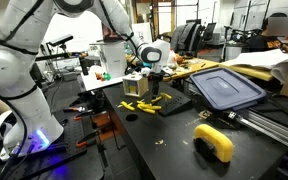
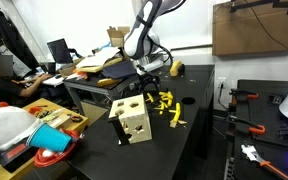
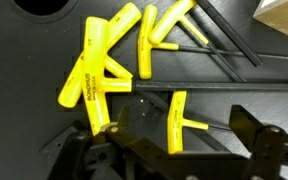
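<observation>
Several yellow T-handle hex keys [image 3: 104, 70] lie scattered on the black table [image 3: 24, 60]. One of them [image 3: 177, 120] lies flat between the fingers of my gripper [image 3: 184, 135], which hangs open just above it. Its handle lies at right angles to the line from finger to finger and its thin shaft runs to the right. Nothing is held. In both exterior views the gripper [image 1: 154, 92] [image 2: 152, 82] points straight down over the pile of keys [image 1: 144, 105] [image 2: 166, 108].
A dark blue lid [image 1: 224, 88] lies behind the keys, and a yellow curved object [image 1: 216, 142] rests near the table's front. A wooden block with holes [image 2: 132, 120] stands beside the keys. Red-handled tools [image 2: 246, 100] and cluttered desks surround the table.
</observation>
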Controlling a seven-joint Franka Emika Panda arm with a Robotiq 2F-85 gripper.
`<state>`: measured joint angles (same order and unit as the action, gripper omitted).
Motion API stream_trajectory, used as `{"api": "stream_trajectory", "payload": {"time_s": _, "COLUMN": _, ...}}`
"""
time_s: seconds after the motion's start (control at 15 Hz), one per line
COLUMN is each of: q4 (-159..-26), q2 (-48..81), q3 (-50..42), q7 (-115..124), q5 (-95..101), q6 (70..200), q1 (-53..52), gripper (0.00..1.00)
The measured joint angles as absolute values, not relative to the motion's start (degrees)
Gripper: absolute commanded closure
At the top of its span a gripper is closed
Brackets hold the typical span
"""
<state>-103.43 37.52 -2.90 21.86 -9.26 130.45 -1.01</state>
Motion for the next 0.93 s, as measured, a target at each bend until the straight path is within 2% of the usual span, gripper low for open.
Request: {"api": "stream_trajectory", "payload": {"time_s": 0.93, "q4": -97.88, "q2": 42.52, "q3": -0.19, "q7": 10.71, "q5": -14.11, "q6": 126.95, "q1": 4.71, "gripper": 0.00}}
